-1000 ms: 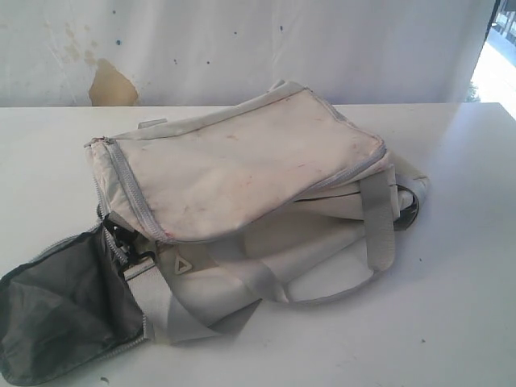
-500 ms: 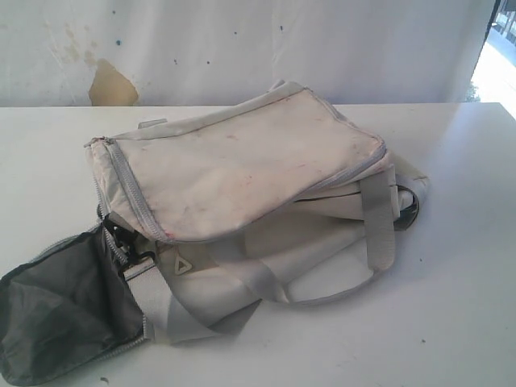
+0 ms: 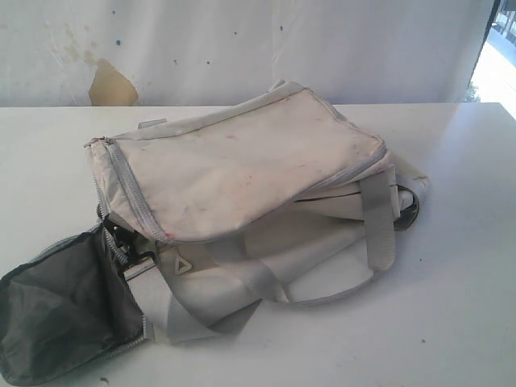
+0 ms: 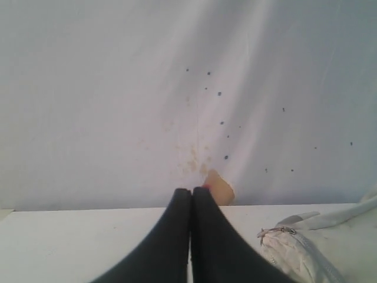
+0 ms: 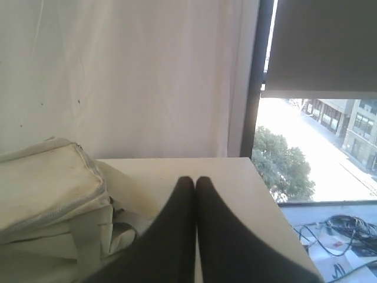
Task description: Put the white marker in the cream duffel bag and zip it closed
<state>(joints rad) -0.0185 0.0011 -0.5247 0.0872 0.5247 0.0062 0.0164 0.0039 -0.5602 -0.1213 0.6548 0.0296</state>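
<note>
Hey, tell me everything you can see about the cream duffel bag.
The cream duffel bag is soft fabric, grubby with stains, lying slumped on the white table, a broad panel up. Grey zippers edge that panel; grey webbing straps loop across its side. At one end a flap lies open, showing dark grey lining, beside a black clip. Only the table is seen touching it.

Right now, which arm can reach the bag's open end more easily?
Probably the left. The cream duffel bag has its open dark-lined end on the left arm's side of the table. The left gripper, shut, is still well away from the bag.
</note>
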